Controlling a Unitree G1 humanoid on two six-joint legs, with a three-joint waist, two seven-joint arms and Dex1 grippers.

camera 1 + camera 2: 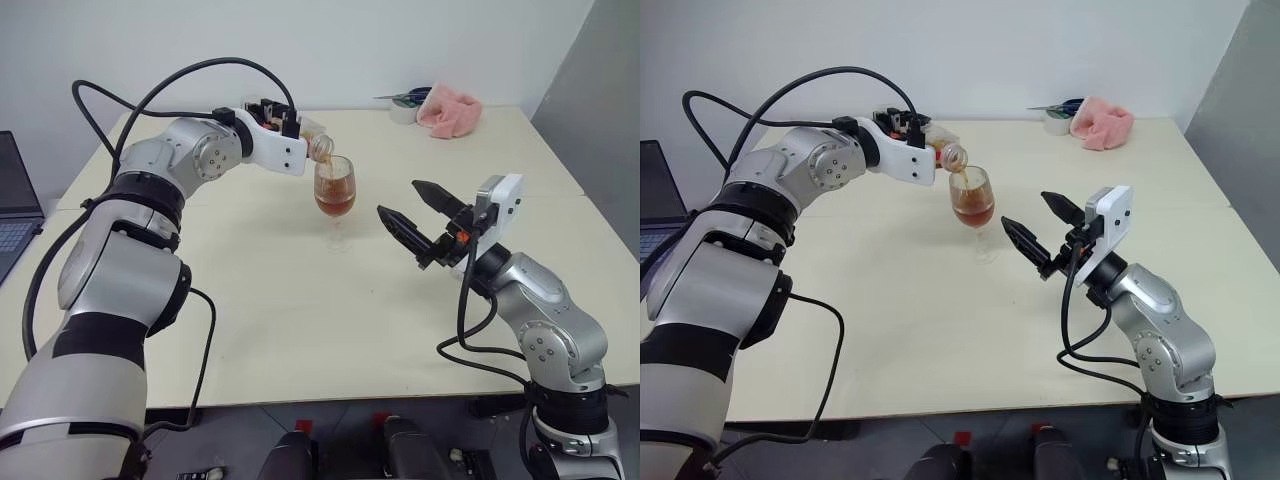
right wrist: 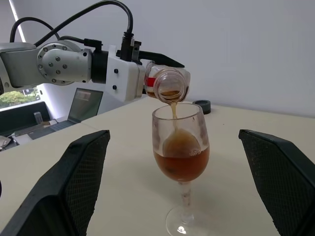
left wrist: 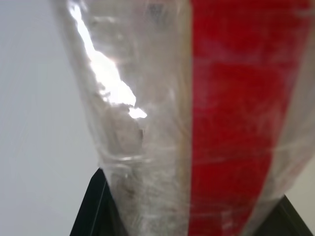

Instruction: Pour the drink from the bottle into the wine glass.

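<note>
My left gripper (image 1: pixel 289 122) is shut on the bottle (image 1: pixel 313 143), a clear plastic one with a red label strip (image 3: pixel 236 123), tipped on its side with its open mouth over the wine glass (image 1: pixel 335 192). A thin amber stream (image 2: pixel 173 111) runs from the mouth of the bottle (image 2: pixel 167 83) into the bowl. The drink (image 2: pixel 181 164) fills roughly the lower half of the wine glass, which stands upright on the table. To the glass's right, a short way off, my right gripper (image 1: pixel 398 197) is open and empty, pointing toward the glass, its fingers (image 2: pixel 83 182) wide apart.
A pink cloth (image 1: pixel 450 108) and a roll of tape (image 1: pixel 404 110) lie at the table's far right corner. A black round lid (image 2: pixel 201 104) rests on the table behind the glass. A laptop (image 1: pixel 15 205) sits off the left edge of the beige table (image 1: pixel 300 320).
</note>
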